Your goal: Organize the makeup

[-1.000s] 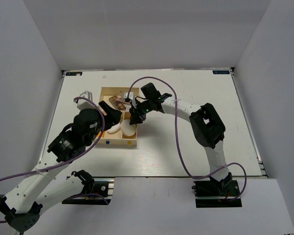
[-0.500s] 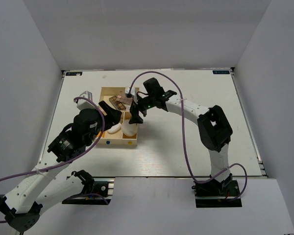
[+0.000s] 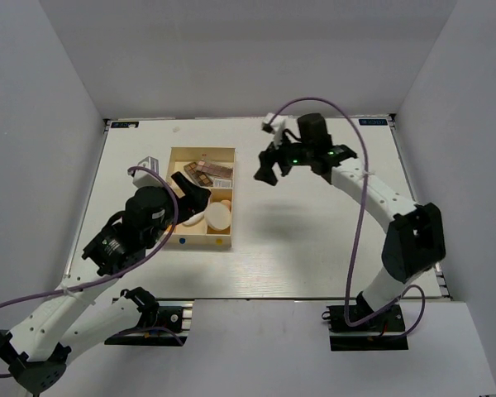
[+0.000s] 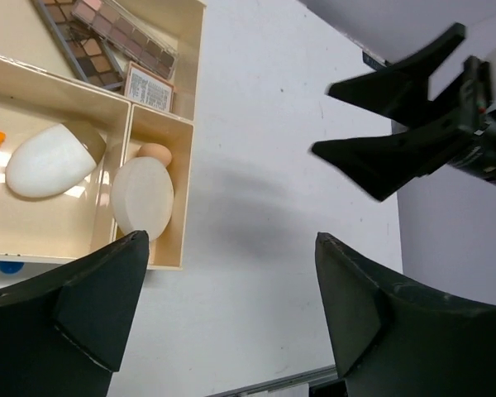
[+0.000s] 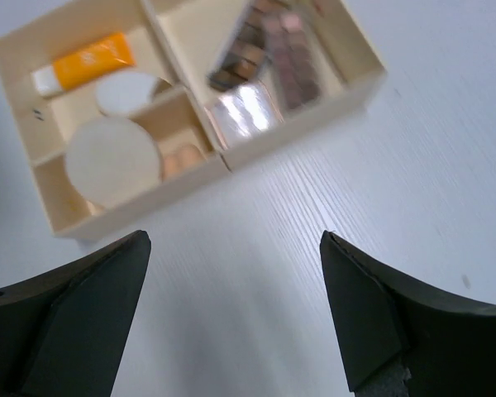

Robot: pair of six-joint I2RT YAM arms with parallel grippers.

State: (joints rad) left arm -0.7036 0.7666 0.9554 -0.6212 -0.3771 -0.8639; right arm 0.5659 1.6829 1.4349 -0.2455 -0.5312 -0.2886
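Pale wooden box (image 3: 200, 242) already holds all the makeup we can see. Two palettes (image 5: 269, 41) lie askew with the square compact (image 5: 242, 112) in the far compartment. The orange tube (image 5: 87, 59) and white oval piece (image 4: 54, 161) share another, and the round puff (image 4: 142, 194) crowds a tan sponge (image 4: 155, 153) in the small corner cell.

Both pincers stand wide open and empty. The left pincer (image 4: 231, 314) hangs over the box's corner by the puff. The right pincer (image 3: 270, 169) hangs over the bare surface (image 3: 314, 240) beside the box, apart from it.

We worry mostly about a needless descent. A finger of the left pincer dropping onto a divider or the rim could shove or tip the light box and spill things. The palettes overlap, so nudging one may lever the other up. The two pincers are also near each other, and crossing paths could make them collide.
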